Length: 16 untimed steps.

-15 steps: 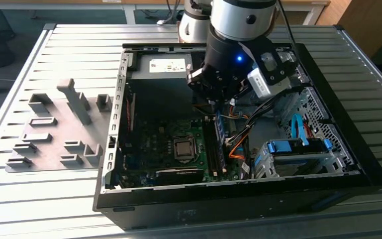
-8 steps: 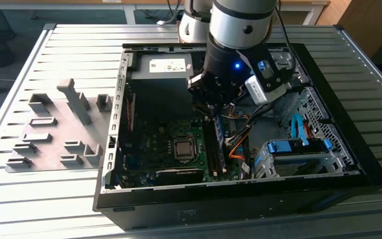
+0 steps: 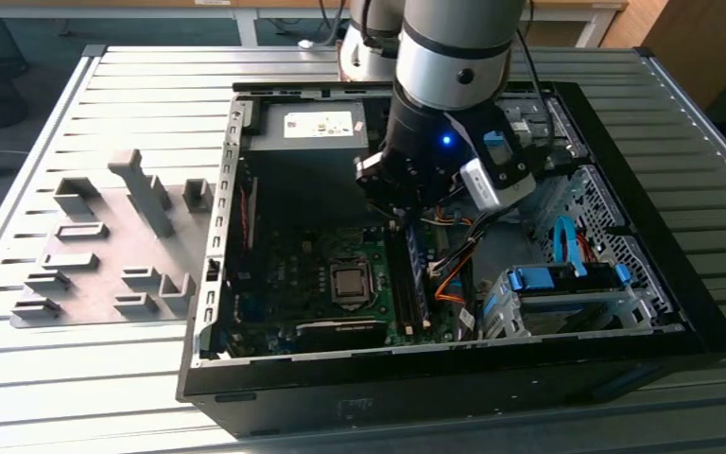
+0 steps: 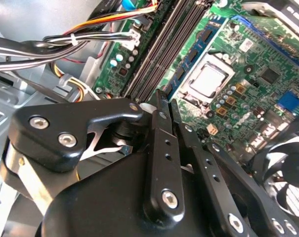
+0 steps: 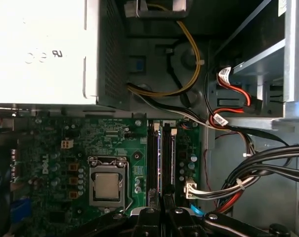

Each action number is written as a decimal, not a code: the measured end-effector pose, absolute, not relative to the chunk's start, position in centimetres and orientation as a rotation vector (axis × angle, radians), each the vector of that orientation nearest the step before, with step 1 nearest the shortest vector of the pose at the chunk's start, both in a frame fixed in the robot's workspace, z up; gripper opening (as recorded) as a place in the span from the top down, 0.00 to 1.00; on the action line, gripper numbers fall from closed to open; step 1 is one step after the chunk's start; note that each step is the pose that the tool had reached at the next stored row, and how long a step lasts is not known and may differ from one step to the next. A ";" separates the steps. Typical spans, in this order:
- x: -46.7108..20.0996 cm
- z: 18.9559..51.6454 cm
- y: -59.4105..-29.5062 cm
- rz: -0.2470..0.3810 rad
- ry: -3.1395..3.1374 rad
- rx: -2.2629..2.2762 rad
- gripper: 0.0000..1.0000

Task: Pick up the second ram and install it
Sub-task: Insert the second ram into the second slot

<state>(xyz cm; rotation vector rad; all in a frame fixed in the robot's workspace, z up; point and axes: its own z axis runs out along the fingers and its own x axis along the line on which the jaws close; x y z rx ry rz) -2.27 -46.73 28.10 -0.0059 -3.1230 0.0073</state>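
My gripper (image 3: 401,210) hangs inside the open computer case, over the motherboard's memory slots (image 3: 404,279). In both wrist views its two black fingers (image 4: 161,123) are pressed together, with nothing visible between them. The fingertips (image 5: 148,217) sit right above one end of the two long dark slots (image 5: 160,158), which lie side by side with white latches at the far end. Thin sticks seem to stand edge-on in these slots (image 4: 161,47). I cannot tell the second ram apart from them.
The CPU socket (image 5: 107,186) lies beside the slots, and the silver power supply (image 5: 40,49) sits beyond them. Cable bundles (image 4: 90,39) run close on the other side. Blue drive latches (image 3: 559,276) stand at the exterior view's right, a grey fixture plate with blocks (image 3: 98,255) at its left.
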 end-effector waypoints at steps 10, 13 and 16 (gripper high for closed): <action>-2.3 27.4 -47.2 0.008 -3.122 -0.012 0.86; -2.3 27.3 -47.2 0.007 -3.123 -0.012 0.86; -2.3 26.8 -47.3 0.007 -3.123 -0.013 0.86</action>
